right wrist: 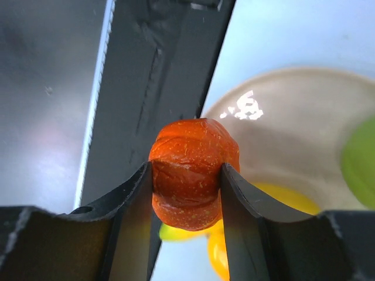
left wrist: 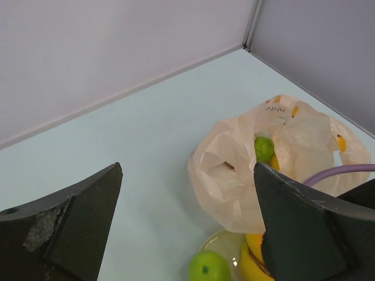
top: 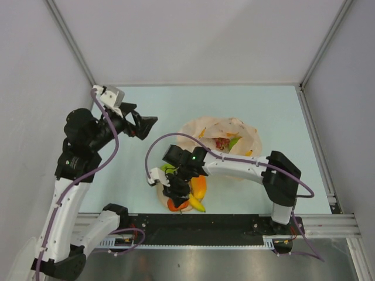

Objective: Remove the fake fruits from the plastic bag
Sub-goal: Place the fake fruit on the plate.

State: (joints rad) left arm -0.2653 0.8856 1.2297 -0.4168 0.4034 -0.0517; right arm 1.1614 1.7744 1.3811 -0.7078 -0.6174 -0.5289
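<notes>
right arm (top: 240, 165) over plate (right wrist: 293, 111), bag (top: 249, 137) mouth open

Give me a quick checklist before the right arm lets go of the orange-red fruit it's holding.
1. Hold: right gripper clamped on the tomato piece from both sides, ok.
2. Tomato piece over the plate: it sits near the rim, cannot tell.
3. Bare room on the plate: ok.
4. left gripper out of the way: open, off to the side, ok.
5. plastic bag emptied: a green apple and the grape bunch are inside, not ok.
</notes>
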